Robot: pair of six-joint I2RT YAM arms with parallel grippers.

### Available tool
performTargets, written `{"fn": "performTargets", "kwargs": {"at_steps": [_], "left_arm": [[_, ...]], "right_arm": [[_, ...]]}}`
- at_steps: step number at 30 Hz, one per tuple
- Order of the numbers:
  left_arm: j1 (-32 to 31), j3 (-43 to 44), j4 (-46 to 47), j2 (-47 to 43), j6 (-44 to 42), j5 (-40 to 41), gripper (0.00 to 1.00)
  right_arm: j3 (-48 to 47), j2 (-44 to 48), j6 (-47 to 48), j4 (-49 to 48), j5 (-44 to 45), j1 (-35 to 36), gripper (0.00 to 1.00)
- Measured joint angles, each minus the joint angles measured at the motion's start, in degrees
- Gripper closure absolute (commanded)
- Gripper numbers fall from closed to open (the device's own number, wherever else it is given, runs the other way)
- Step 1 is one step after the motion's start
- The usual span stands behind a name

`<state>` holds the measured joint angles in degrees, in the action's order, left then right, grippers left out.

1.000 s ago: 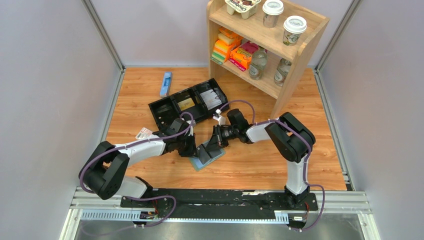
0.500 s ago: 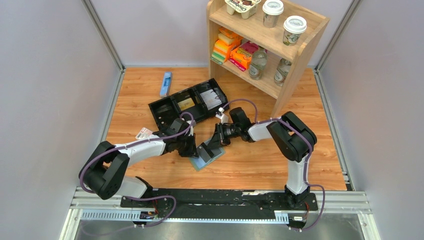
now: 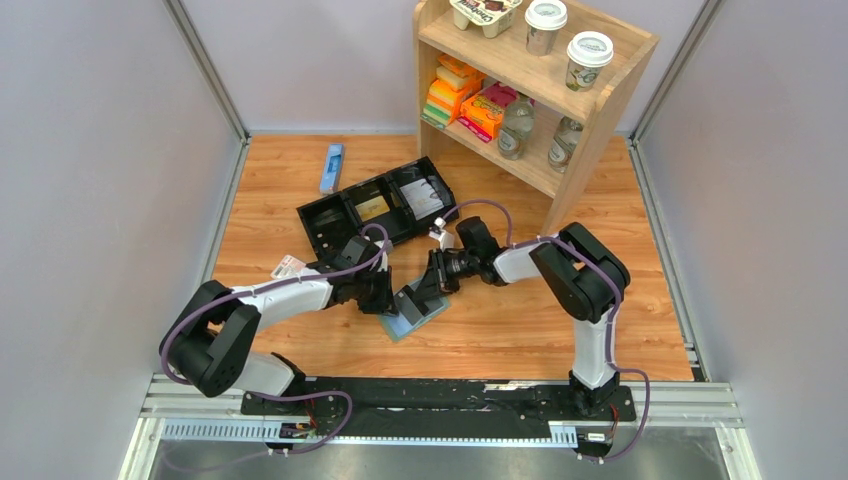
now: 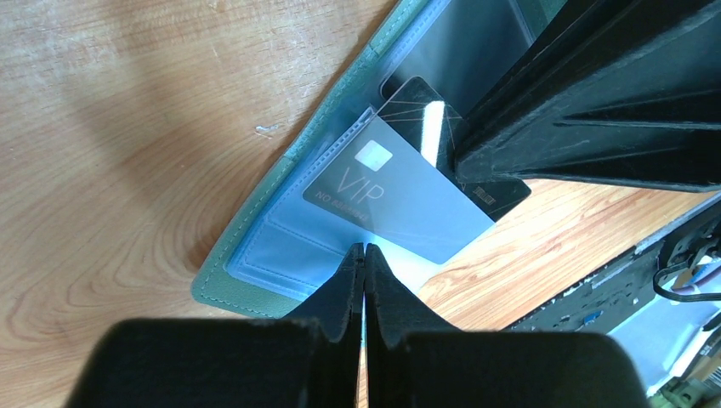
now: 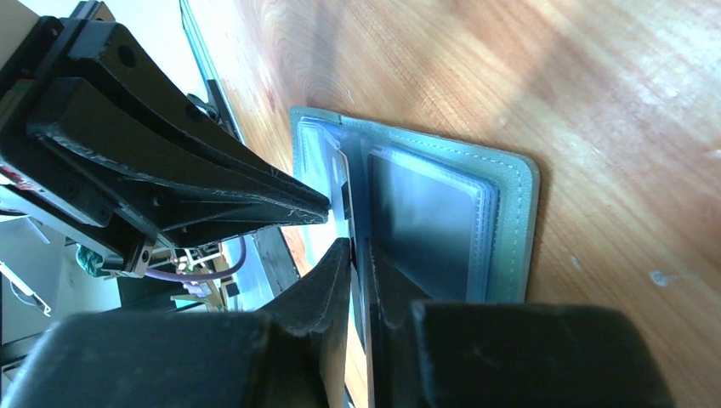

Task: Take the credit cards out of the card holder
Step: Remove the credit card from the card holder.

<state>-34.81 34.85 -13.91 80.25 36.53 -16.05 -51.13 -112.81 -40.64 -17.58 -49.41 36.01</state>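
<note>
Right claw (image 5: pixel 353 245) edged back slightly, seemingly clamped on card (image 5: pixel 344 195); left claw (image 4: pixel 364 252) together, touching card holder (image 4: pixel 281 246).

The stitched grey-green folding card holder (image 4: pixel 246 297) shows pale blue pocket panels inside. A flat grey plastic card (image 4: pixel 400 204) bears pale "VIP" lettering and a silver chip. A glossy black card (image 4: pixel 415 95) carries fine pale radiating lines. The wooden table (image 4: pixel 127 127) is orange-brown with darker grain. The three-compartment plastic tray (image 3: pixel 322 228) is black.
</note>
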Motion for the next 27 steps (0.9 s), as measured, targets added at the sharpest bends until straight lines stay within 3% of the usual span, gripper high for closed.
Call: {"fn": "performTargets", "kwargs": {"at_steps": [3,10,17,21,23,27], "left_arm": [[0.0,0.0,0.0,0.0,0.0,0.0,0.98],[-0.1,0.0,0.0,-0.1,0.0,0.1,0.98],[-0.3,-1.0,-0.5,-2.5,-0.3,2.0,0.94],[-0.3,-1.2,-1.7,-4.6,-1.1,3.3,0.74],[-0.3,-1.2,-2.2,-6.6,-1.9,3.9,0.54],[-0.3,-0.9,-3.8,-12.7,-3.8,5.2,0.3]], "right_arm": [[-0.3,-0.4,0.4,0.3,0.0,0.2,1.0],[-0.7,0.6,2.1,3.2,1.3,-0.3,1.0],[-0.7,8.0,6.3,10.2,7.0,-2.2,1.0],[-0.7,13.0,8.9,14.2,11.5,-2.5,1.0],[-0.7,15.5,10.2,16.2,13.1,-2.5,1.0],[-0.7,20.3,13.1,20.9,15.6,-2.5,1.0]]}}
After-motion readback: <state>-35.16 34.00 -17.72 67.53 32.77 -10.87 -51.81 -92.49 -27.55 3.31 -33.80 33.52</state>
